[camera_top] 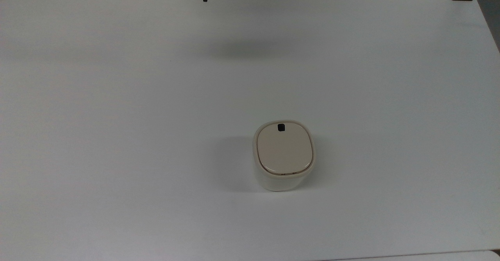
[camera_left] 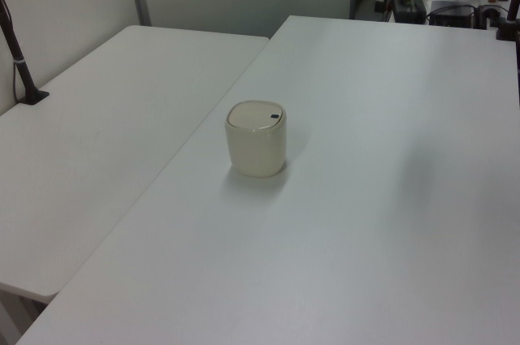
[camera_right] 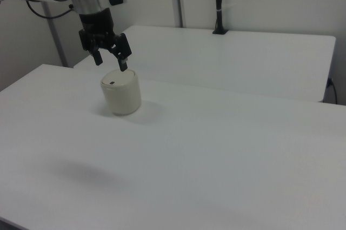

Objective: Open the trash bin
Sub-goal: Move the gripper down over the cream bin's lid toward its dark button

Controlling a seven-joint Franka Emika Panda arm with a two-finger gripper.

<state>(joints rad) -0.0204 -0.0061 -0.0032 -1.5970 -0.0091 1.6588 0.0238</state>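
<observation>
Trash bin: upright on the white desk, lid flat and closed (black button at its rim) | Tool: fingers spread apart, holding nothing, raised above the desk, apart from the bin.

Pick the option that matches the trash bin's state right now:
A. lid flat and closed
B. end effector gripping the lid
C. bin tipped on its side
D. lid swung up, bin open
A: the beige lid lies flat inside the rim of the upright trash bin, with the black button uncovered, and the open end effector hangs in the air, holding nothing.
</observation>
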